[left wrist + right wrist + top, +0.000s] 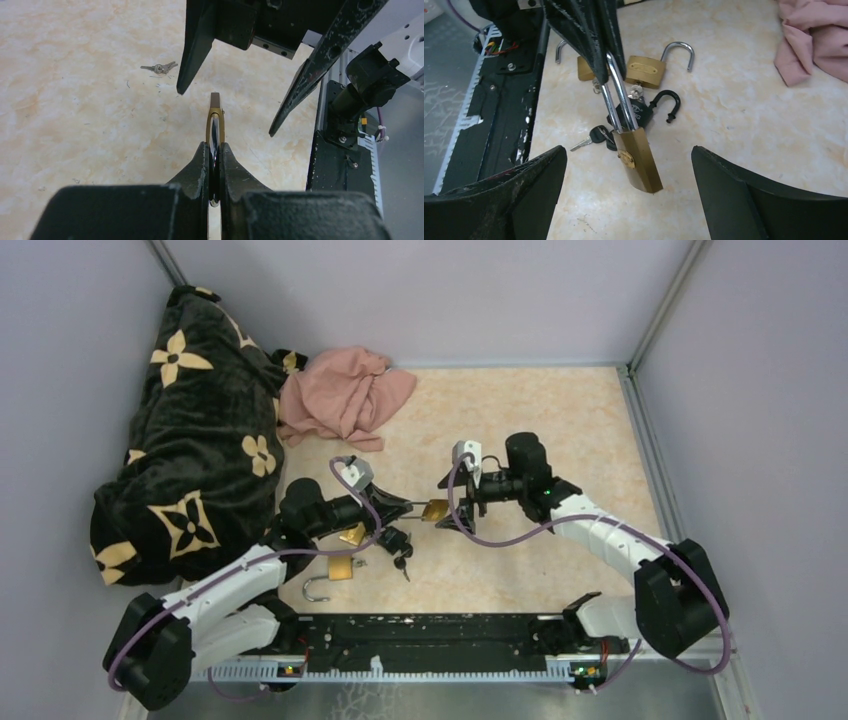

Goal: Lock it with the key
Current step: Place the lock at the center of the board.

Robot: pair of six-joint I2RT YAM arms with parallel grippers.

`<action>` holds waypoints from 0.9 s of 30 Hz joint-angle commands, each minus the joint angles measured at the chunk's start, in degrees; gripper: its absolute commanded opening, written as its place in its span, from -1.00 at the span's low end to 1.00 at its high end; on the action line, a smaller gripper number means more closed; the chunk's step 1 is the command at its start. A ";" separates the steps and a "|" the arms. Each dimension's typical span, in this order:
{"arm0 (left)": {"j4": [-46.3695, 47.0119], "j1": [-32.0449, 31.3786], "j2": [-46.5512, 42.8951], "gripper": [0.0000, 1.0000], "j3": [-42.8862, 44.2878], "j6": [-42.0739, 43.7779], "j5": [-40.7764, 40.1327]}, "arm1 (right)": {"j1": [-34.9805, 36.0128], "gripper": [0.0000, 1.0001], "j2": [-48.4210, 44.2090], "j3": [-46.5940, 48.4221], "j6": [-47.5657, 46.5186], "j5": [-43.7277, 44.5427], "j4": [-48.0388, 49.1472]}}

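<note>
— Near the worktop's middle, the left gripper [214,150] is clamped on the shackle of the brass padlock [636,160], held in the air. The right gripper [455,505] faces it, fingers apart.
— And next?
— I think the right one must close on the body of the held padlock.

I count: brass padlocks [638,160] three; black padlock [645,112] one; key bunches [599,136] two; cloths two, far left: black cloth [190,440], pink cloth [345,390].
</note>
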 commanded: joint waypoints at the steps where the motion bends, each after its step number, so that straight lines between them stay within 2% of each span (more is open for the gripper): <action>1: 6.08 -0.22 -2.15 -1.00 0.07 1.17 4.32 | 3.17 0.87 1.85 2.60 -8.47 -2.60 -3.87; 4: 6.00 -0.26 -2.50 -1.00 0.07 1.68 6.06 | 3.93 0.66 3.59 3.66 -8.20 -1.82 -4.42; 7: 5.27 -0.28 -2.84 -1.00 0.16 1.84 6.69 | 4.72 0.23 4.41 4.46 -7.61 -1.86 -4.39; 12: 5.14 -0.29 -3.03 -1.00 0.14 2.01 7.06 | 5.76 -0.23 4.28 4.01 -7.27 -0.96 -3.67; 15: 5.06 -0.27 -3.09 -1.00 0.16 2.06 7.52 | 5.86 -0.76 4.34 3.78 -6.66 -1.07 -3.34; 16: 5.05 -0.30 -3.05 -1.00 0.16 2.06 7.57 | 5.85 -0.89 4.29 3.77 -6.48 -1.01 -3.41; 18: 5.05 -0.24 -3.11 -1.00 0.16 1.98 7.61 | 5.87 -1.00 4.16 3.92 -6.11 -0.69 -3.87; 20: 5.05 -0.23 -3.38 -1.00 0.01 2.05 7.07 | 5.88 -1.00 4.10 4.16 -3.22 1.59 -3.30; 21: 4.85 -0.27 -3.63 -0.77 -0.20 1.85 5.95 | 5.83 -1.00 4.11 4.40 -1.91 3.13 -3.06; 23: 4.67 -0.22 -4.08 0.19 -0.68 1.69 3.94 | 5.63 -1.00 4.27 4.71 -0.41 4.11 -2.89; 24: 4.39 -0.29 -4.42 0.81 -0.91 1.78 2.98 | 5.39 -1.00 4.45 4.73 1.15 4.64 -2.16; 25: 3.97 -0.26 -4.74 0.95 -1.16 1.87 1.91 | 4.85 -1.00 4.69 4.78 3.37 5.28 -1.26; 27: 2.81 -0.19 -5.59 0.97 -1.56 2.34 -0.28 | 3.10 -1.00 5.68 5.27 8.29 5.48 -0.09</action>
